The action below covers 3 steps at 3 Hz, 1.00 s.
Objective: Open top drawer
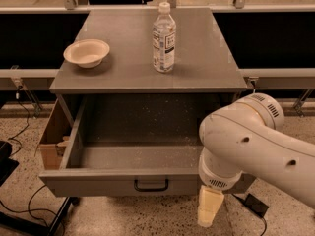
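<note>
Camera view looks down on a grey cabinet top [123, 70] in the upper half of the frame. A pale bowl [86, 52] sits on it toward the upper left. A clear water bottle [163, 38] with a white cap and a label stands upright near the top centre, well apart from the bowl. To the left of the cabinet, at mid-height, an open cardboard box [50, 144] stands just beside the cabinet's side. Dark cables [22, 203] trail over the speckled floor [123, 218] in the lower left. A small black object [254, 205] lies on the floor in the lower right, with a cable running from it.

A white robot arm [261, 146] fills the lower right. Its rounded joints stand in front of the right end of the drawer and hide that front corner.

The top drawer [108, 182] is in the centre and lower centre of the frame, directly under the cabinet top. It is pulled far out toward the camera. It is a deep grey metal box; its floor and side walls are in plain sight, and pale specks are scattered over its floor. Its flat front runs across the lower part of the frame, with a small black bar handle [151, 185] at its middle.

The gripper [209, 209] hangs from the arm's wrist at the bottom of the frame, right of centre. It is cream-coloured and points down at the floor, below the drawer front's lower edge and to the right of the handle. It is apart from the handle. Whether it is open or closed cannot be told from this angle.
</note>
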Available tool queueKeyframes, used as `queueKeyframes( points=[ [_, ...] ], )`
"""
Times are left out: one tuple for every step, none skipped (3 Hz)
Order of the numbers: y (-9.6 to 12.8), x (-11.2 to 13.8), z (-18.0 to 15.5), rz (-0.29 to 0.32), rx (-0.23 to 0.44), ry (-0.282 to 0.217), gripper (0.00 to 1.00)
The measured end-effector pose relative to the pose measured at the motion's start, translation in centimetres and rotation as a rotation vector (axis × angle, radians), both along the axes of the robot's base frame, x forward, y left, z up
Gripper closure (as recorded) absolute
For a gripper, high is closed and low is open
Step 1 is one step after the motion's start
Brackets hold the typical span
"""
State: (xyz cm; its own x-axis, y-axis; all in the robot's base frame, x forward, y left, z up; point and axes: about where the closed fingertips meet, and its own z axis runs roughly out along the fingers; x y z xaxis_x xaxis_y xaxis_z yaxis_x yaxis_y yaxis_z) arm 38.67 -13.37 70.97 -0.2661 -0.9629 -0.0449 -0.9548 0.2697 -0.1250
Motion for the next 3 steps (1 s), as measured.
queueKeyframes(
  points=[
    [-0.4, 1.3, 3.7, 0.030, -0.003, -0.023, 0.00],
    [-2.7, 3.4, 9.5, 0.040, -0.003, -0.013, 0.00],
    [-5.1, 5.9, 14.9, 0.008, 0.009, -0.033, 0.00]
  ],
)
